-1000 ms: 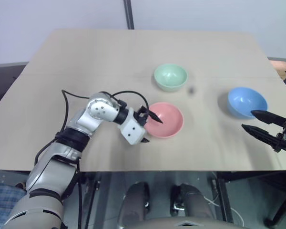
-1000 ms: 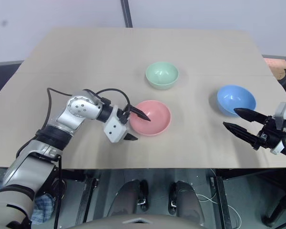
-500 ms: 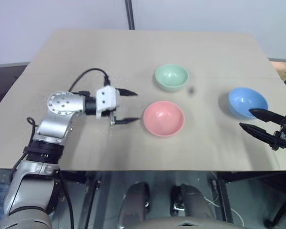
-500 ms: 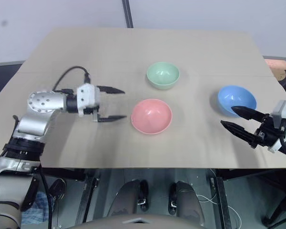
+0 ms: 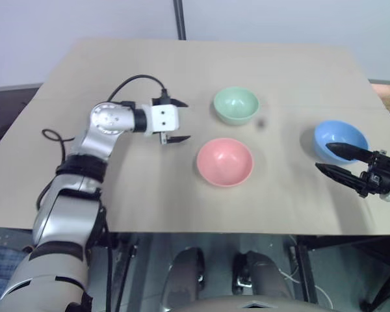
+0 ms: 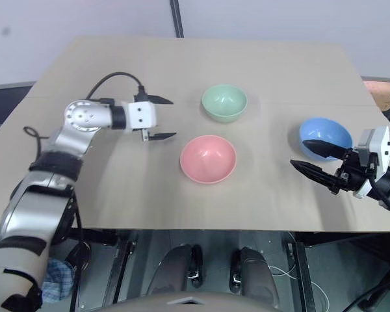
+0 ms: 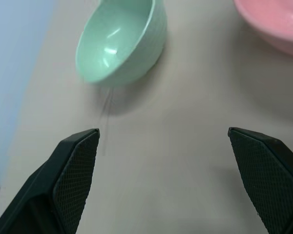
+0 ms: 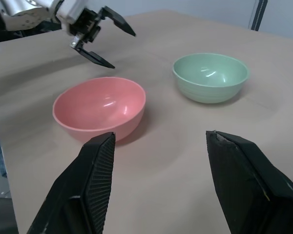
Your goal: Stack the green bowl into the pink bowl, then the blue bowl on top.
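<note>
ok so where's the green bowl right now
In the left eye view the green bowl sits upright on the table, far side of centre, just beyond the pink bowl and to the right of the open left gripper.

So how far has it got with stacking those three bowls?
Nothing is stacked yet. The green bowl, pink bowl and blue bowl each sit apart on the table. In hand: the left gripper hangs open and empty beside the green bowl, aimed toward it; the right gripper is open at the blue bowl. Both stacking steps remain.
</note>
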